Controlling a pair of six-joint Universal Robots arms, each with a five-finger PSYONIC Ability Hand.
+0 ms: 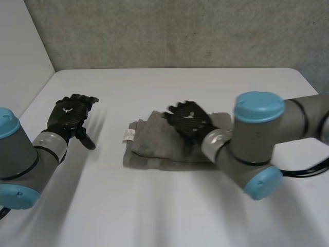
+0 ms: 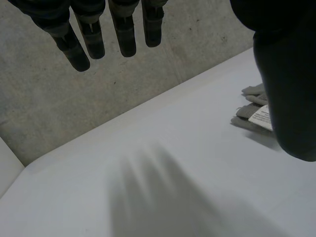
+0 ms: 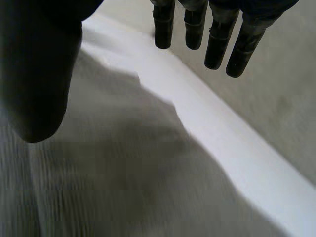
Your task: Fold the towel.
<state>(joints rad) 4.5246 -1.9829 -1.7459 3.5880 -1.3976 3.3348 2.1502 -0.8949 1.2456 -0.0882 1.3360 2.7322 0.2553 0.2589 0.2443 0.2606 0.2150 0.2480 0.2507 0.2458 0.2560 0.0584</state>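
A grey towel (image 1: 154, 146) lies folded into a small block in the middle of the white table (image 1: 169, 206), a white label (image 1: 128, 135) at its left end. My right hand (image 1: 189, 121) hovers over the towel's right half, fingers straight and apart from the thumb, holding nothing. In the right wrist view the towel (image 3: 123, 182) spreads under the palm and the fingers (image 3: 217, 39) are straight. My left hand (image 1: 69, 115) is raised over bare table well left of the towel, its fingers (image 2: 79, 49) relaxed and empty. The towel's labelled end (image 2: 254, 116) shows beside its thumb.
The table's far edge (image 1: 175, 69) meets a grey wall behind the towel. A white side wall stands at the far left. Bare table lies in front of the towel and between it and my left hand.
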